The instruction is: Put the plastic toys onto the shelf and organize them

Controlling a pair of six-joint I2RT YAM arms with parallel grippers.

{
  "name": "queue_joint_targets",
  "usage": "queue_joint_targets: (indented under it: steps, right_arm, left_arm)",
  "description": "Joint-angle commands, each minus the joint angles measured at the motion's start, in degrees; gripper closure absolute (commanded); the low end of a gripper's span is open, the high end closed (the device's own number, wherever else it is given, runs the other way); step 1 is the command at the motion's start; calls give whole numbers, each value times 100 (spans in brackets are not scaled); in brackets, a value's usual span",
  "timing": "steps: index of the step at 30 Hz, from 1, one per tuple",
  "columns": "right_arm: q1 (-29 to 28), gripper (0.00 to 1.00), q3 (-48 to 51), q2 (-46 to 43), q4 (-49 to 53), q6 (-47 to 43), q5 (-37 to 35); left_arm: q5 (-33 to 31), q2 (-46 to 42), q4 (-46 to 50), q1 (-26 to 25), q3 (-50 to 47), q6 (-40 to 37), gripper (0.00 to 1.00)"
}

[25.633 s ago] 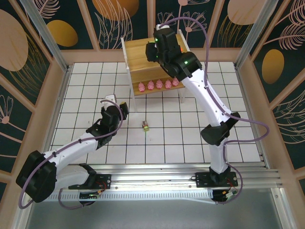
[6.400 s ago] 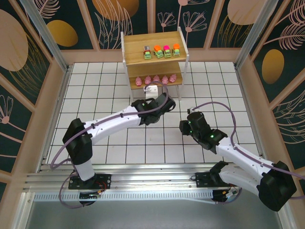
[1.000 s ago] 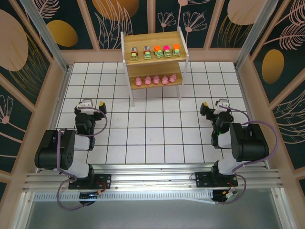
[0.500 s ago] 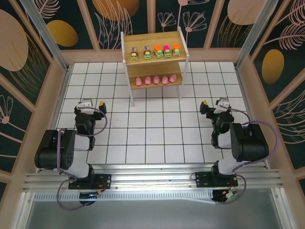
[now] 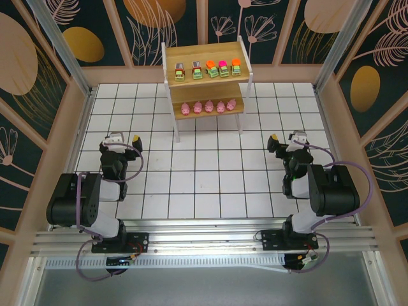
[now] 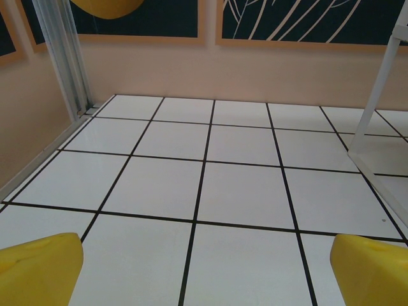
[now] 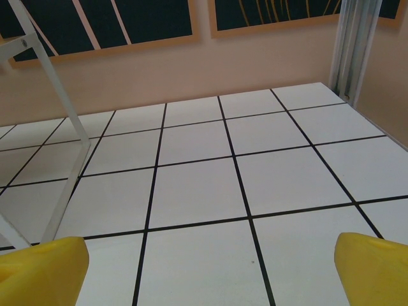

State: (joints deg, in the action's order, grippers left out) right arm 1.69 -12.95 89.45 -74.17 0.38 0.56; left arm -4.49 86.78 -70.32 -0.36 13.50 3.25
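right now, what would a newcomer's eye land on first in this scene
The small two-tier shelf of light wood and white frame at the far edge draws the eye: five blocky green-and-yellow toy vehicles line its top board, five rounded pink pig figures its lower one. The left gripper and right gripper rest open over the white tiled table, near side.

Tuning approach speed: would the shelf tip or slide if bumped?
Probably light and tippy: the shelf stands on thin white legs. It would likely slide on the glossy tiles. Its small toys might topple.
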Motion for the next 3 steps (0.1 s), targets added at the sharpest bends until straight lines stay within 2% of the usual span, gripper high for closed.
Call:
queue_joint_targets:
  steps: [1, 3]
  right_arm:
    - [15, 1, 62, 43, -264, 32, 41]
    - [10, 1, 58, 43, -264, 36, 51]
  left_arm:
    - [34, 49, -269, 36, 15, 85, 1]
    - [27, 45, -271, 36, 5, 80, 1]
